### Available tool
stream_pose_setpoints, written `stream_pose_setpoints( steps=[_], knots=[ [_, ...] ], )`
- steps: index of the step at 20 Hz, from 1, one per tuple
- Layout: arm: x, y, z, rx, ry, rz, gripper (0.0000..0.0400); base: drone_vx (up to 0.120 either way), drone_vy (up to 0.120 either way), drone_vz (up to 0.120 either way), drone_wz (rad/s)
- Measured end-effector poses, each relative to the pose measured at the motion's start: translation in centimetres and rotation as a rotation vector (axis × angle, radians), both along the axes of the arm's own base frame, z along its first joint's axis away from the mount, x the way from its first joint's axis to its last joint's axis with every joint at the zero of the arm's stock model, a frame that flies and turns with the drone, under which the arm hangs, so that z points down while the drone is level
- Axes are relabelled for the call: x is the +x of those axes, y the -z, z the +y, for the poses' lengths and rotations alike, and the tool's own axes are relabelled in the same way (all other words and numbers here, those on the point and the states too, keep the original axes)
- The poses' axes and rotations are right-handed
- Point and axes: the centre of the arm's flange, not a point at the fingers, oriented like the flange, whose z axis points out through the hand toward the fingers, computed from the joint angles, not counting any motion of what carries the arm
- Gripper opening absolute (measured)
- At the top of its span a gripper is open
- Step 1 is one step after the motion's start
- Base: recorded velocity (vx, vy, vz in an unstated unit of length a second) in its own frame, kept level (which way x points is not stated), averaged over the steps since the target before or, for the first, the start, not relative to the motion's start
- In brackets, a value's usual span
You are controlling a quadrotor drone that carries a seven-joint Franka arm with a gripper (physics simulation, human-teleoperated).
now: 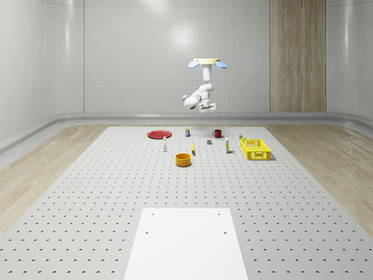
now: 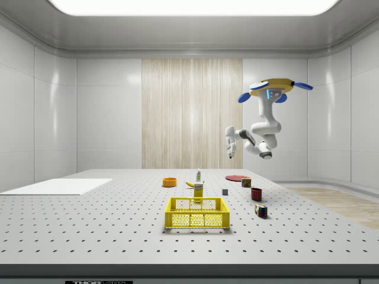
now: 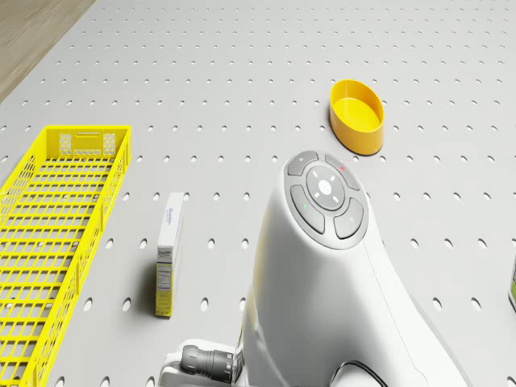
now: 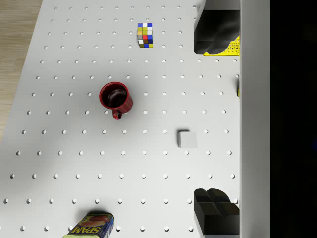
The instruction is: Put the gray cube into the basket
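Note:
The gray cube is a small block lying on the perforated table between the red mug and the yellow basket. The drone hovers high over the far part of the table, its white arm bent downward. My gripper hangs well above the cube and is open. Its dark fingertips stand wide apart with nothing between them; the cube lies far below, slightly to one side of the gap.
A Rubik's cube and a Spam can lie near the mug. A yellow bowl, a small box and a red plate also stand on the table. A white panel covers the near end.

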Motion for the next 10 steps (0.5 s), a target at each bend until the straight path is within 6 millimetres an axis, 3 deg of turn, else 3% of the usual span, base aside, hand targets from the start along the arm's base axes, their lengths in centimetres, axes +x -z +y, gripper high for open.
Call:
stream_pose_setpoints(
  steps=[3, 10],
  knots=[
    [0.0, 0.1, -0.7, -0.068, 0.002, 0.002, 0.0400, 0.000, 0.000, -0.120, 0.000],
    [0.0, 0.2, -1.3, -0.136, 0.003, 0.004, 0.0400, 0.114, 0.000, -0.114, 0.000]
  ],
)
